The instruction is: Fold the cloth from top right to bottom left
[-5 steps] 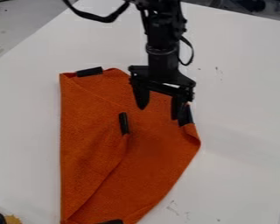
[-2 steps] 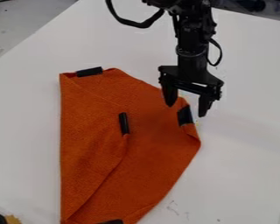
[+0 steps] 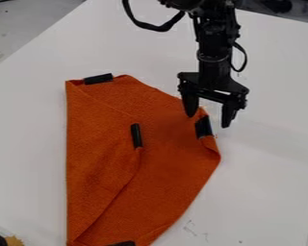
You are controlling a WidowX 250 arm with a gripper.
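My gripper [image 3: 209, 121] hangs over the right part of the cloth, open, its two fingers spread on either side of the cloth's right corner. Beneath it lies the orange cloth [image 3: 169, 168], its left part folded over in a long flap that runs down to the lower left. A black strip [image 3: 203, 127] marks the right corner, just below and between the fingers. Other black strips sit at the top edge [image 3: 98, 79], on the flap near the middle [image 3: 136, 135] and at the bottom edge. Whether the fingertips touch the cloth, I cannot tell.
The white table [image 3: 266, 163] extends around the cloth, with small dark marks at lower right and upper right. A black and yellow object [image 3: 13, 240] is at the lower left corner. Dark items stand beyond the table's far edge at top right.
My gripper has moved right, from over the cloth's upper middle to its right corner, with only a slight shift lately. It stays open. The cloth looks unmoved.
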